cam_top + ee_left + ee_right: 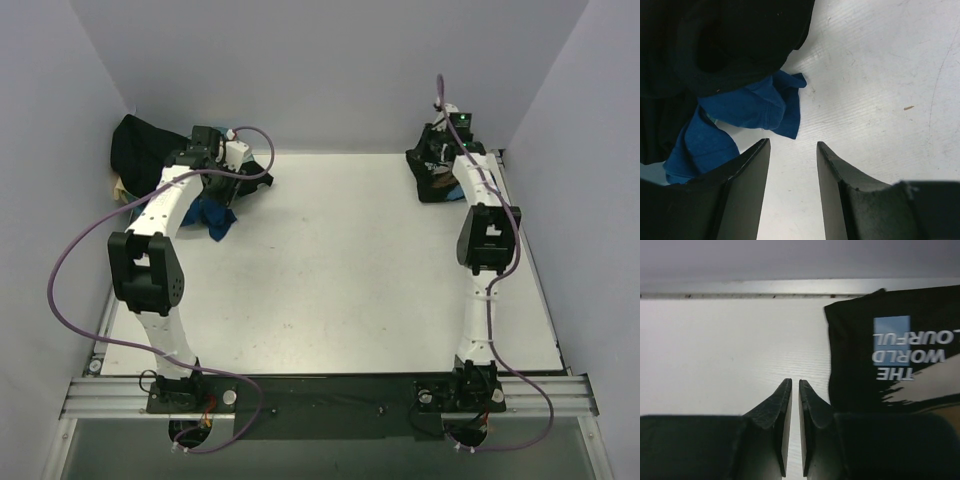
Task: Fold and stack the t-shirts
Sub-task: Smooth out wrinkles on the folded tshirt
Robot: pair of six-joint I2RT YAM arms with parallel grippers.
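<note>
Here lie one blue t-shirt (755, 107) and one printed black t-shirt (855, 365).

Found left arm (160, 215) reaching forward from its base, elbow raised, wrist bent down at the far left. Found left tool (792, 145) with fingers parted, nothing gripped between them. Found right arm (487, 235) stretched forward along the right side, wrist at the far right. Found right tool (794, 382) with fingers drawn almost together, thin slit remaining, nothing gripped.
</note>
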